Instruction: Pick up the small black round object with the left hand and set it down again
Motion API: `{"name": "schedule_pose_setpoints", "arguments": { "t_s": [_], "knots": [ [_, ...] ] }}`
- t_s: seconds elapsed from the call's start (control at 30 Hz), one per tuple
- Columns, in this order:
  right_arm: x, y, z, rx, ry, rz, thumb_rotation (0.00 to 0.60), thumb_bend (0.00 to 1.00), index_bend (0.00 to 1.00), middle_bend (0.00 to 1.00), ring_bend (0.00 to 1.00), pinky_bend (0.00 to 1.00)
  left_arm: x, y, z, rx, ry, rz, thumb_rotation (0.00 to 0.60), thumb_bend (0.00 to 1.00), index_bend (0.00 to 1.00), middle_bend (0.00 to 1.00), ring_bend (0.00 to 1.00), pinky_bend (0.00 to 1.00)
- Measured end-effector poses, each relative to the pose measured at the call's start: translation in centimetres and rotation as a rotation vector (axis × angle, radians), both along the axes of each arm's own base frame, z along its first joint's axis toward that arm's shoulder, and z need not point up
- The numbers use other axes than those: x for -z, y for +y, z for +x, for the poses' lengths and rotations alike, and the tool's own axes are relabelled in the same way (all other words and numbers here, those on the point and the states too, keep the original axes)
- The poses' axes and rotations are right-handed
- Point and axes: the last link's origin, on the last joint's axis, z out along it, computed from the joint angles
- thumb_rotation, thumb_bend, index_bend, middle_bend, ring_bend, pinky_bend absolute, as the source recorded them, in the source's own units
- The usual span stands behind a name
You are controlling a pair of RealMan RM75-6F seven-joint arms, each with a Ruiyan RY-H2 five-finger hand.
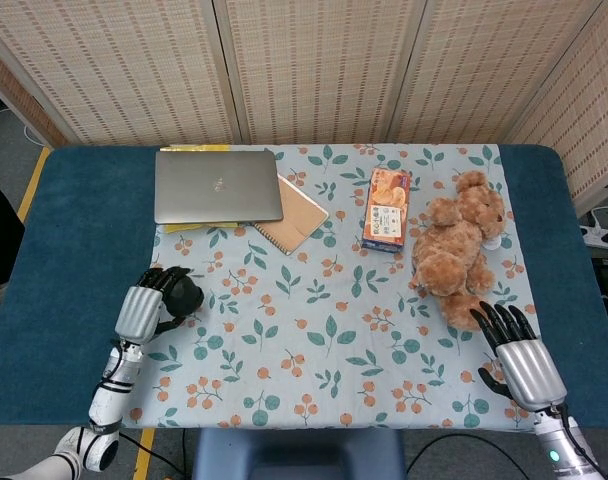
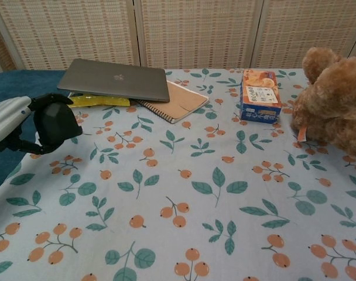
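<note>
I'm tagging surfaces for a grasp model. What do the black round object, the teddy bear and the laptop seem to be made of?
Black round object, held by the left robot hand: slight sheen, maybe plastic or rubber.
Teddy bear: brown plush, visibly fuzzy pile.
Laptop: grey lid with even satin sheen, likely metal.

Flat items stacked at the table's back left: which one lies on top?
The closed grey laptop lies on top. The brown spiral notebook pokes out from under its right edge, and a yellow item shows beneath its front-left side.

silver-backed hand (image 1: pixel 139 311), black fingers (image 1: pixel 167 277)
</note>
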Motion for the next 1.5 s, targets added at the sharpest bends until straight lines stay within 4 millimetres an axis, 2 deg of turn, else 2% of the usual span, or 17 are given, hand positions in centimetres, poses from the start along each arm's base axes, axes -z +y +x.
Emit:
{"name": "schedule_pose_setpoints", "arguments": {
  "t_s": [0.2,0.27,0.33,0.4,0.47,0.53,0.93,1.5],
  "knots": [
    [-0.1,0.1,0.0,-0.001,-0.003,-0.003,0.600,0.18,0.00,0.00,0.00,0.00,-0.3,0.5,-2.0,0.017,0.378,0.111,0.600,0.66,0.31,0.34,0.21,0.13],
    [-0.1,0.1,0.0,-0.002,-0.003,-0.003,0.600,0.18,0.00,0.00,0.00,0.00,-0.2,0.6,-2.4,0.028,0.456,0.128,0.600,0.59,0.21,0.28,0.16,0.10],
    [-0.1,0.1,0.0,-0.002,-0.002,-0.001,0.600,0.18,0.00,0.00,0.00,0.00,0.5,0.4,-2.5,0.033,0.502,0.118,0.600,0.51,0.07,0.17,0.08,0.08],
    [0.0,0.0,0.0,-0.001,-0.002,0.000,0.600,0.18,0.00,0.00,0.00,0.00,1.0,0.4,-2.6,0.018,0.512,0.100,0.600,0.46,0.00,0.09,0.02,0.07],
    [-0.1,0.0,0.0,-0.001,-0.003,-0.002,0.600,0.18,0.00,0.00,0.00,0.00,1.3,0.4,-2.7,0.003,0.503,0.085,0.600,0.43,0.00,0.02,0.00,0.06],
    [-0.1,0.0,0.0,-0.002,-0.005,-0.004,0.600,0.18,0.00,0.00,0.00,0.00,1.6,0.3,-2.6,-0.008,0.484,0.067,0.600,0.42,0.00,0.00,0.00,0.06],
    [-0.1,0.2,0.1,-0.007,-0.006,-0.001,0.600,0.18,0.00,0.00,0.00,0.00,1.9,-0.3,-2.3,-0.035,0.480,-0.028,0.600,0.41,0.00,0.00,0.00,0.03],
    [0.2,0.3,0.2,-0.010,0.000,0.005,0.600,0.18,0.00,0.00,0.00,0.00,-1.2,-2.1,-1.7,-0.133,0.474,-0.209,0.600,0.36,0.00,0.00,0.00,0.03]
  ]
}}
